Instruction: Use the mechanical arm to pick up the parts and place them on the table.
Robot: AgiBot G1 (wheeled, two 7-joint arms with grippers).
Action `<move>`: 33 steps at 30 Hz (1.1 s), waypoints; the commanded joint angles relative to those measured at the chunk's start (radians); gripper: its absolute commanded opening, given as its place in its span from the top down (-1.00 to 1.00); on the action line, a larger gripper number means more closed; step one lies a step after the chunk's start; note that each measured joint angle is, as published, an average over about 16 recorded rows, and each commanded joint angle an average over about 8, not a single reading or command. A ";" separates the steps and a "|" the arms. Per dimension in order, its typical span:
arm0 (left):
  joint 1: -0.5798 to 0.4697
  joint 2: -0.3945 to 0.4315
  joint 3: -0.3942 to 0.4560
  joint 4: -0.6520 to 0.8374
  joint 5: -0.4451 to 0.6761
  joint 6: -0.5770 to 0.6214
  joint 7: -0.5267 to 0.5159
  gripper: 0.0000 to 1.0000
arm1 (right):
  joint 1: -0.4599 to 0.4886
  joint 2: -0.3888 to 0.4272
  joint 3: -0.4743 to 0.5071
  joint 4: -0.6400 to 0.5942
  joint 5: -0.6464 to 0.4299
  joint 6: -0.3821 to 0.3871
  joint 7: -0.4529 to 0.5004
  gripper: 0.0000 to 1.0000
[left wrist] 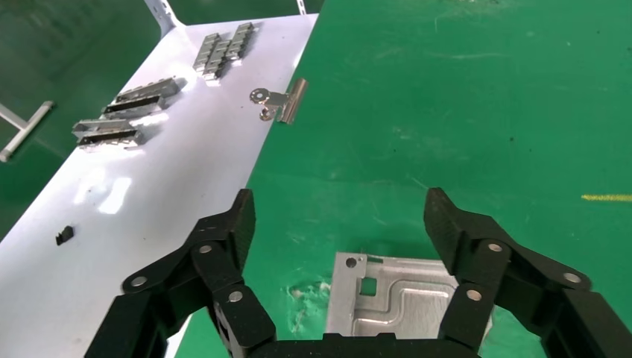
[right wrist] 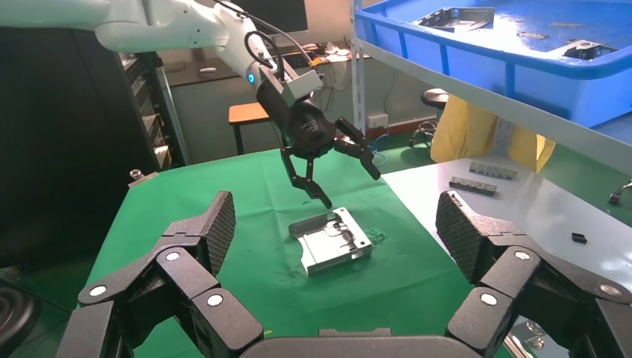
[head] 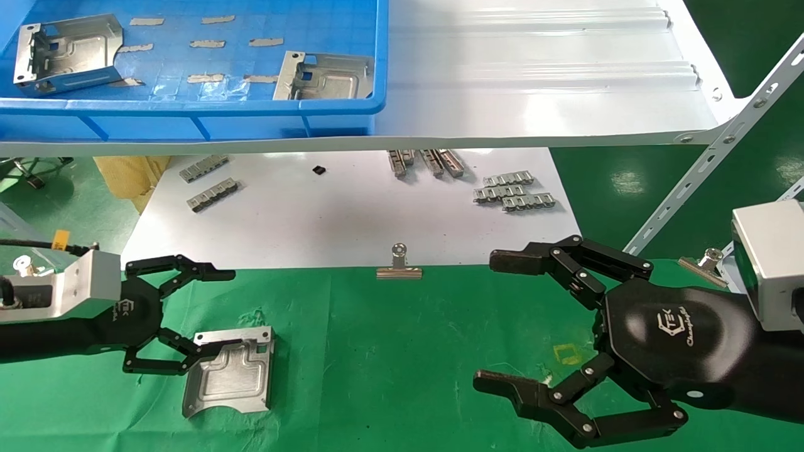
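One silver part [head: 232, 370] lies flat on the green table [head: 389, 358], at the left. My left gripper [head: 229, 307] is open just above it, with its lower finger [head: 188, 351] over the part's bent-up edge; I cannot tell if it touches. The left wrist view shows the open left gripper [left wrist: 340, 216] and the part [left wrist: 395, 294] below it. My right gripper [head: 496, 320] is open and empty over the table at the right. Its wrist view [right wrist: 337, 220] shows the part [right wrist: 332, 242] and the left gripper [right wrist: 348, 186] farther off. Two more parts [head: 66, 53] [head: 326, 76] lie in the blue bin [head: 188, 116].
The bin stands on a glossy white shelf [head: 534, 81] overhanging the back. Under it, a white board [head: 326, 220] holds segmented metal strips [head: 515, 191] and a small black piece [head: 319, 169]. Binder clips [head: 399, 267] [head: 703, 260] sit at the cloth's far edge. A slanted shelf bracket [head: 710, 157] stands at the right.
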 commanded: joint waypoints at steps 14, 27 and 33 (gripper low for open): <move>0.101 -0.023 -0.128 -0.193 -0.025 -0.022 -0.147 -1.00 | 0.000 0.000 0.000 0.000 0.000 0.000 0.000 -1.00; 0.212 -0.050 -0.266 -0.400 -0.058 -0.044 -0.308 -1.00 | 0.000 0.000 0.000 0.000 0.000 0.000 0.000 -1.00; 0.263 -0.063 -0.330 -0.495 -0.073 -0.055 -0.383 -1.00 | 0.000 0.000 0.000 0.000 0.000 0.000 0.000 -1.00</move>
